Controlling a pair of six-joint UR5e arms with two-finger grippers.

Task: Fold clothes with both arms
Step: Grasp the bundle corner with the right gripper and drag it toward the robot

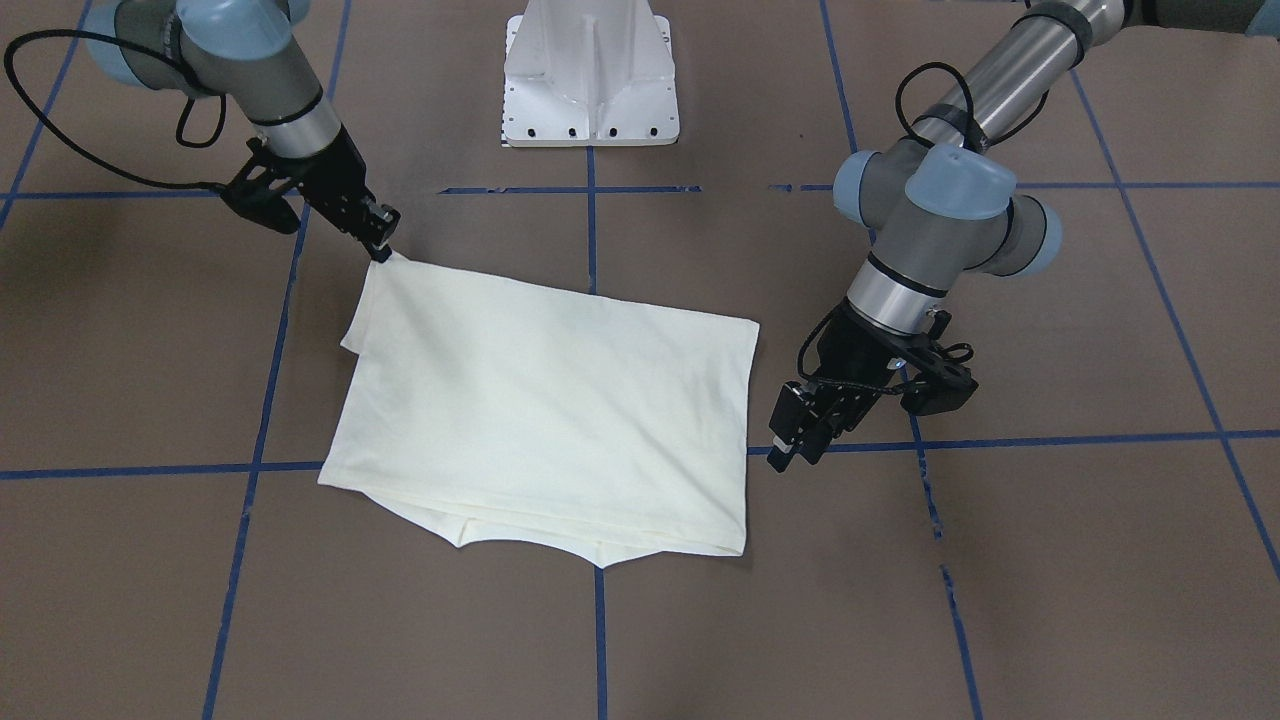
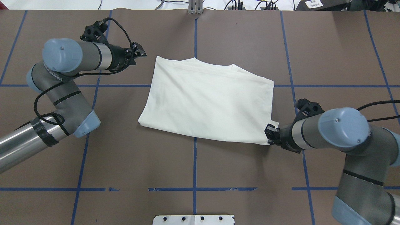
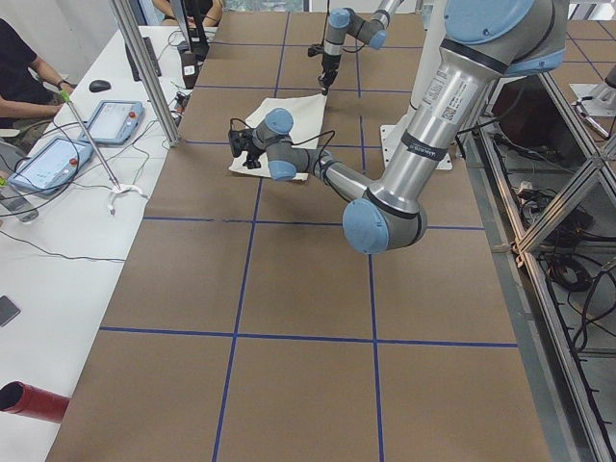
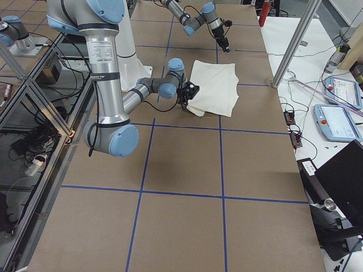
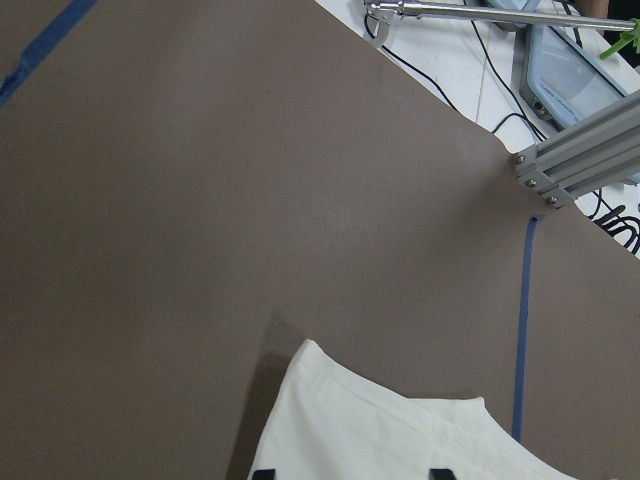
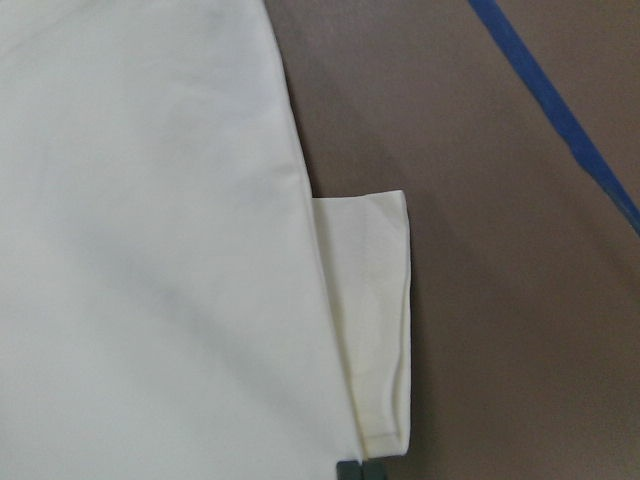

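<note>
Brown table (image 2: 218, 162) bore the T-shirt (image 2: 206, 100), near-right corner pinched by the right gripper (image 2: 269, 135); the empty, spread left gripper (image 2: 140, 51) likely needed a matching far-left pinch.

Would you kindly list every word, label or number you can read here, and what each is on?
White lettering on the left arm: too blurred to read.
Sticker on that arm, exterior left view: too small.
White label, overhead view's top right: too small.
T-shirt: no print showing.

small white lettering (image 2: 55, 76) on left arm (image 2: 67, 103), too blurred to read; no other legible txt
</note>
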